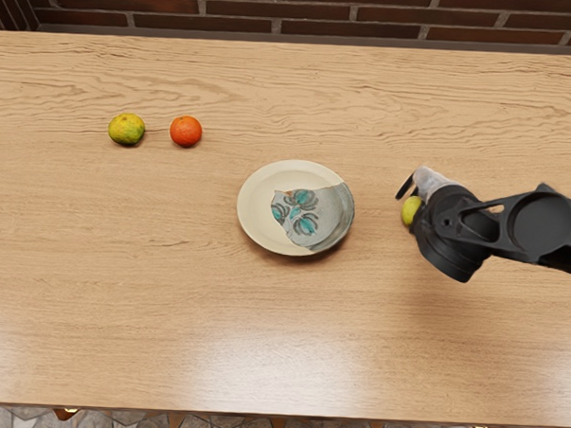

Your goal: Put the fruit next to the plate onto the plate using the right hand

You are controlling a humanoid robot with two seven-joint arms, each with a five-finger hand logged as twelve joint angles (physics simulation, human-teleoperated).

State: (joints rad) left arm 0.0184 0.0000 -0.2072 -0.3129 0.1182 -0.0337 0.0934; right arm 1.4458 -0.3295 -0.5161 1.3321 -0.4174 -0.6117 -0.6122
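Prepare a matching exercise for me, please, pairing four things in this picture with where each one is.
Things:
1. orange
2. plate
3. right hand
4. small yellow fruit

Places:
A. middle of the table
B. right of the plate, partly hidden by the hand
C. upper left, just right of a greenish fruit
D. reaching in from the right edge

Pairs: 1-C, 2-A, 3-D, 4-B
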